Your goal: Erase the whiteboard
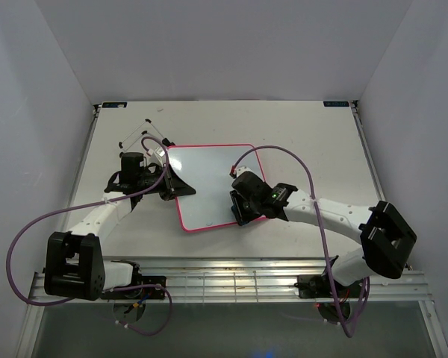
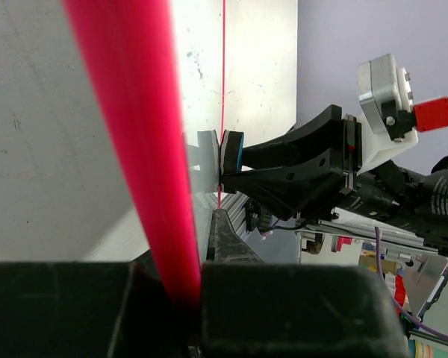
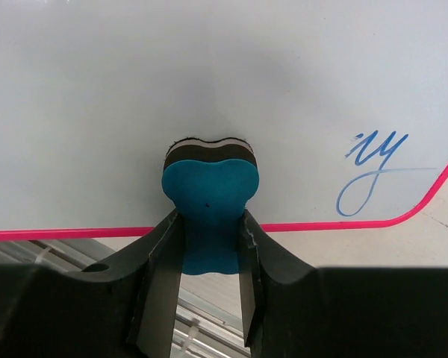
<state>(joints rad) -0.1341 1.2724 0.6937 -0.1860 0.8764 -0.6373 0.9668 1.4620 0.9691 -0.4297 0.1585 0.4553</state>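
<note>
Enclosure: plain white walls on three sides; white bench (image 1: 299, 127) below, arm bases at its near edge.
Whiteboard (image 1: 216, 183): middle of the bench, turned at an angle to the bench edges, glossy white face, pink-red rim. Lifted at its left side.
Left tool (image 1: 179, 188): clenched on the left rim of the whiteboard; in the left wrist view the rim runs as a blurred red band straight out from between the black fingers (image 2: 284, 306).
Right tool (image 1: 239, 210): grasping the blue eraser (image 3: 209, 212) at its narrow waist, one finger on each side.
Eraser contact: its dark felt end presses against the board face, just inside the near rim, right of the middle of that edge.
Blue writing (image 3: 373, 160): a few looped strokes on the board, right of the eraser near the rounded corner, apart from the felt.
Wire stand (image 1: 145, 138): thin black frame on the bench, behind the left tool, beside the board's far left corner.
Cables (image 1: 284, 153): purple, one looping off each arm.
</note>
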